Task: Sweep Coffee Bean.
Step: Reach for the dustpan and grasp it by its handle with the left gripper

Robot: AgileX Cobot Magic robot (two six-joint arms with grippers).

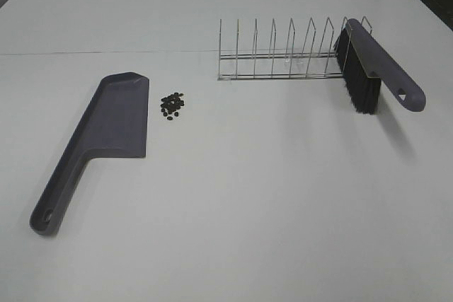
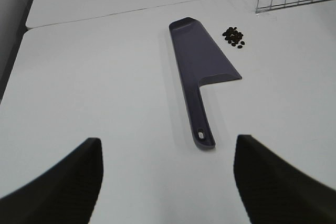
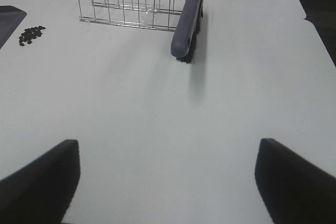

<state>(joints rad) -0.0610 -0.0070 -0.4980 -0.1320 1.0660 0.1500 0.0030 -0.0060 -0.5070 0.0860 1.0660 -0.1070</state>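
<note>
While the left tool (image 2: 167, 153) and right tool (image 3: 167, 148) hover spread apart, holding nothing, the coffee bean (image 1: 171, 105) heap lies on the plain white worktop (image 1: 269, 203) just beside the grey dustpan (image 1: 110, 129); a brush (image 1: 364, 79) leans in a wire rack (image 1: 272, 61).

Left claw (image 2: 167, 182) and right claw (image 3: 168, 182) hover (jaws wide apart).

Bright, even overhead light — soft pale shadow beside the brush (image 1: 383, 63), slight grain, coffee bean (image 1: 171, 105) fuzzy.
</note>
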